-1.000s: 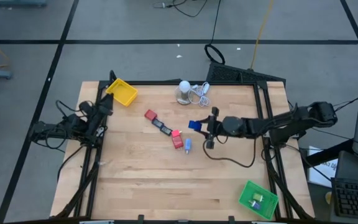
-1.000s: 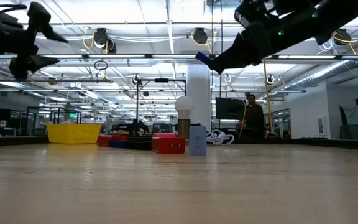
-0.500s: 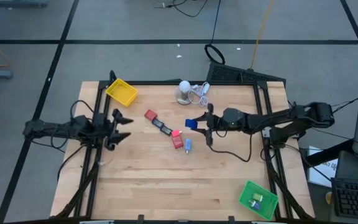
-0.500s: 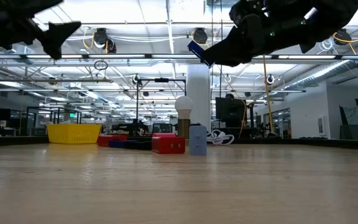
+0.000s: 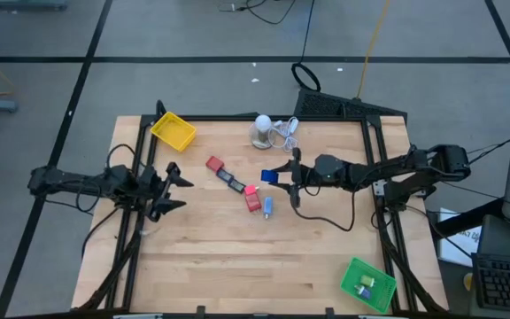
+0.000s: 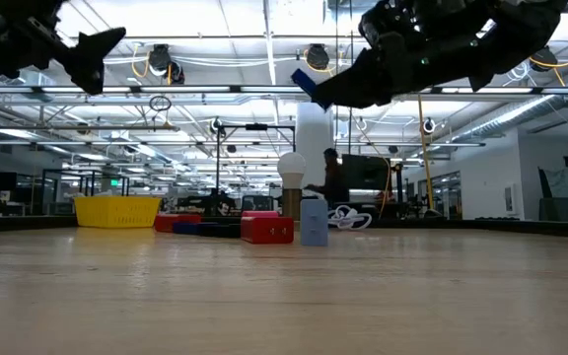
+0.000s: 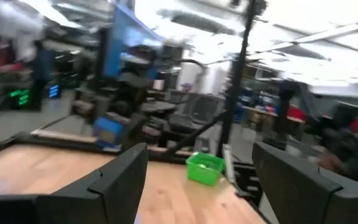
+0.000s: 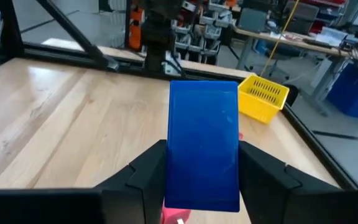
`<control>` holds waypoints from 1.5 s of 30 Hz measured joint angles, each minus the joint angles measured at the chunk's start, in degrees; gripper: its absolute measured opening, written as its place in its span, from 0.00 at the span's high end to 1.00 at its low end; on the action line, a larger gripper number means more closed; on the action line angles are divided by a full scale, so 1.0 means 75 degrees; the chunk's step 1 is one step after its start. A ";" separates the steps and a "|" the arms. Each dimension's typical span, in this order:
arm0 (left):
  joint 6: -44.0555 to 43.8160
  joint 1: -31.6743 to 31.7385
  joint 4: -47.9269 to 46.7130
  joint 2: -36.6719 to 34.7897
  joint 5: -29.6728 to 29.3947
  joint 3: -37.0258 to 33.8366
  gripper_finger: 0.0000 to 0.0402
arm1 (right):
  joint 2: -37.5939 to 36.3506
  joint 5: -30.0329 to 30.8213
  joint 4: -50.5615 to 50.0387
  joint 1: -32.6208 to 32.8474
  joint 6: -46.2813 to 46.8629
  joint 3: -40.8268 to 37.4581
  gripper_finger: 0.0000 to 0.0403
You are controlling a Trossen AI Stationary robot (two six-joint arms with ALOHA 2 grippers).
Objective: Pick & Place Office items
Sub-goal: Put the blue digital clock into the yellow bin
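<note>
Holding the blue block (image 8: 202, 144) flat between its fingers, your right gripper (image 5: 283, 175) has it clamped by the two long edges, lifted well clear of the table (image 5: 237, 257) — in the low view the block (image 6: 305, 85) shows high above the wood. That grip leaves the broad face free, which should let it drop cleanly into a tray. From the wrist camera the block faces the yellow tray (image 8: 263, 96) at the far corner, so that looks like your likely target, though the green tray (image 5: 367, 283) near the right arm's side already holds a couple of pieces.

Your left gripper (image 5: 172, 187) hangs over the table's left edge with its fingers (image 7: 120, 177) spread wide and nothing between them — it is swinging in toward the middle.

The other items sit mid-table: a red block (image 5: 213, 164), a dark flat piece (image 5: 231, 182), a pink bit (image 5: 251, 190), another red block (image 5: 253, 203) and a pale blue block (image 5: 267, 207) standing upright just beside it. Keep your path clear of the white lamp (image 5: 262, 128) and its cable.
</note>
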 joint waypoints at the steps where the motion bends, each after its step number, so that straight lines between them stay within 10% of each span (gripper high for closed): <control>1: -0.0168 0.0000 0.0019 0.0093 -0.0291 0.0000 0.27 | 0.0008 0.0000 -0.0040 0.0003 -0.0005 0.0000 0.62; 12: -0.2181 0.0018 0.1583 0.2204 -0.2785 0.0357 0.27 | 0.0011 0.0530 -0.0204 0.0009 -0.0428 0.0000 0.61; 28: -0.2556 0.0745 0.0465 0.7475 -0.3153 0.4191 0.27 | 0.0011 0.2465 -0.0627 0.0553 -0.2190 0.0000 0.62; 45: -0.2512 0.1011 0.0474 1.0485 -0.2398 0.6373 0.27 | 0.0011 0.3072 -0.0374 0.0901 -0.2662 0.0000 0.62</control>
